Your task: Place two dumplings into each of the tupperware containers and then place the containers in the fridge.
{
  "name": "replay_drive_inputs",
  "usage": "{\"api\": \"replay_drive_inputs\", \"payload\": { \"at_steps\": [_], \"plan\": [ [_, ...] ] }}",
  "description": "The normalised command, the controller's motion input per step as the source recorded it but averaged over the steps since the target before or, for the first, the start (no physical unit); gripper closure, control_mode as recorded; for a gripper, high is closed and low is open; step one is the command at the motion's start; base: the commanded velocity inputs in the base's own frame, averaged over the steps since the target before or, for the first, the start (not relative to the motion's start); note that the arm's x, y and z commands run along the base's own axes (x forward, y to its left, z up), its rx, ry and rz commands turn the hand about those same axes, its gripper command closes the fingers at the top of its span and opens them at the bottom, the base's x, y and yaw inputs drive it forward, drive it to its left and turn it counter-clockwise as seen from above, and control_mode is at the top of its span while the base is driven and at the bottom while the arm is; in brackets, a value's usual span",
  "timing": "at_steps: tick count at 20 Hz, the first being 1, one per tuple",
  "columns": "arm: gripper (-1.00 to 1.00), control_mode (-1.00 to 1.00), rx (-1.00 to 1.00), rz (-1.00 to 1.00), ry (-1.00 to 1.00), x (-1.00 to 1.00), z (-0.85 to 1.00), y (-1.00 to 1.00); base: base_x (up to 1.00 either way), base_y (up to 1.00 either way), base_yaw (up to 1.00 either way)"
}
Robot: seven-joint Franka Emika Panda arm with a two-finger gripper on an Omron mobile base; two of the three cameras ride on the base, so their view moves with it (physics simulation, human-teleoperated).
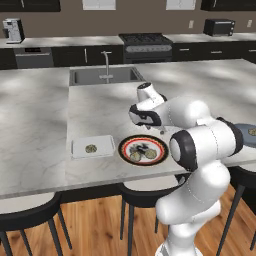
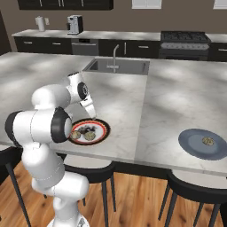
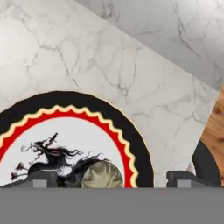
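The shallow white translucent tupperware container (image 1: 93,147) at 9 o'clock holds one olive-beige dumpling (image 1: 90,148). More lie on the round black-and-red-rimmed plate (image 1: 126,143). The gripper (image 3: 112,177), spread and empty, hovers above; centre on one dumpling before closing.

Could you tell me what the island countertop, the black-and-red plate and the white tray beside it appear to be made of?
The countertop looks like polished marble or marble-look stone: pale with grey veining and soft reflections. The black-and-red plate seems to be glazed ceramic, given its painted rim and printed dark figure, though melamine is possible. The white tray looks like thin translucent plastic, with a matte finish and rounded corners.
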Motion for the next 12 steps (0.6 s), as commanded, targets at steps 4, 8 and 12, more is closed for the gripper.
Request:
{"api": "replay_drive_inputs", "payload": {
  "at_steps": [4,8,12],
  "plan": [
    [-1.00,-1.00,0.05,-0.02,0.19,-0.90,-0.02,-0.95,0.00,0.00,0.00],
    [-1.00,-1.00,-0.01,0.13,0.20,-0.78,-0.33,-0.20,0.00,0.00,0.00],
    [-1.00,-1.00,0.07,0.24,0.09,-0.22,-0.47,0.25,0.00,0.00,0.00]
  ]
}}
